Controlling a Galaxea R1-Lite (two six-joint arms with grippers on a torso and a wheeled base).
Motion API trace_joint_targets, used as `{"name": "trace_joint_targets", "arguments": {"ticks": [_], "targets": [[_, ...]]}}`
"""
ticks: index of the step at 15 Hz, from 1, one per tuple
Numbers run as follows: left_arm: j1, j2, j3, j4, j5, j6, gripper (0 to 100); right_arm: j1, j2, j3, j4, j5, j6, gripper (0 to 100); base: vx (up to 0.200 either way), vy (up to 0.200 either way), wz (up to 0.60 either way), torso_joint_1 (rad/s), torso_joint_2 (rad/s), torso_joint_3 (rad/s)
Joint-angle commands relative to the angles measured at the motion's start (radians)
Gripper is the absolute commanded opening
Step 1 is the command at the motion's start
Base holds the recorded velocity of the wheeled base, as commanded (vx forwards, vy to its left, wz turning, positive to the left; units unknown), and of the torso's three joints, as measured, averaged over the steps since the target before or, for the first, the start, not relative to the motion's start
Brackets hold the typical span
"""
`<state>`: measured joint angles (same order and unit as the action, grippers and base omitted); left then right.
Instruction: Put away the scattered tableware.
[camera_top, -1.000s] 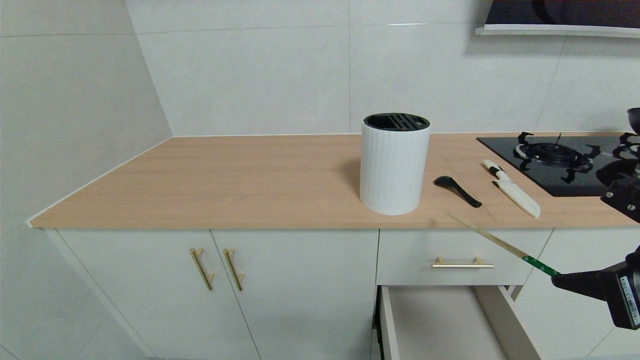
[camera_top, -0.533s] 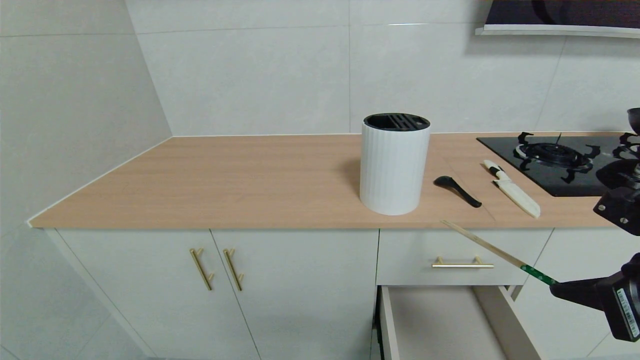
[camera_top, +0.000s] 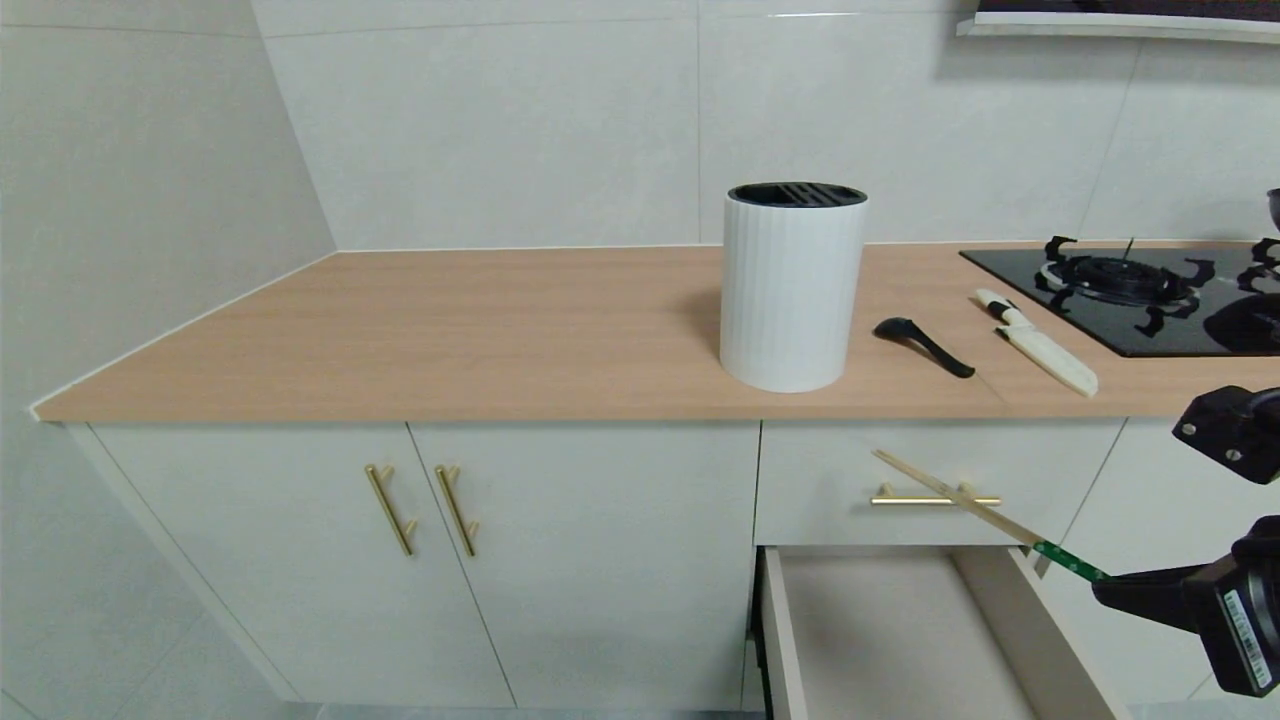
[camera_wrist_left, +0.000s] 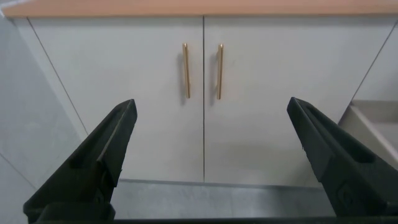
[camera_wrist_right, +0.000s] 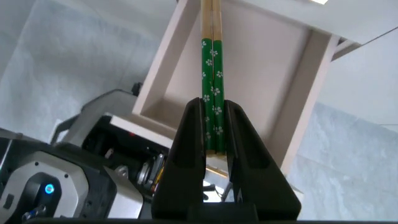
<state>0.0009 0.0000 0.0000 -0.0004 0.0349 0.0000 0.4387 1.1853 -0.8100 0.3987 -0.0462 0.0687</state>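
Note:
My right gripper (camera_top: 1100, 580) is shut on the green-patterned ends of a pair of wooden chopsticks (camera_top: 960, 495), low on the right by the open drawer (camera_top: 775, 640). Their tips slant up across the shut drawer front above it. In the right wrist view the chopsticks (camera_wrist_right: 211, 74) run out from the gripper (camera_wrist_right: 214, 143) over the drawer's pale inside (camera_wrist_right: 267, 62). A black spoon (camera_top: 920, 340) and a white knife (camera_top: 1040, 345) lie on the counter, right of the white ribbed holder (camera_top: 792, 290). My left gripper (camera_wrist_left: 211, 155) is open, low, facing the cabinet doors.
A black gas stove (camera_top: 1120, 285) sits at the counter's right end. Two cabinet doors with gold handles (camera_top: 388, 508) lie below the counter on the left, also seen as handles (camera_wrist_left: 185, 70) in the left wrist view. A gold handle (camera_top: 935, 498) crosses the upper drawer front.
The head camera has tilted, shifting the whole picture. Relative to the counter, my right gripper and the chopsticks have dropped only slightly.

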Motion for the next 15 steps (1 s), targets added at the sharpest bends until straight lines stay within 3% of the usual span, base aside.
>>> {"name": "trace_joint_targets", "arguments": {"ticks": [1,15], "targets": [[0.001,0.002,0.000,-0.001,0.000,0.000,100,0.002,0.008,0.002,0.000,0.000,0.000,0,0.000,0.000,0.00,-0.193,0.47,0.281],[-0.001,0.002,0.000,-0.001,0.000,0.000,100,0.037,0.076,0.028,-0.001,-0.006,0.000,0,0.000,0.000,0.00,-0.061,0.17,0.107]]}}
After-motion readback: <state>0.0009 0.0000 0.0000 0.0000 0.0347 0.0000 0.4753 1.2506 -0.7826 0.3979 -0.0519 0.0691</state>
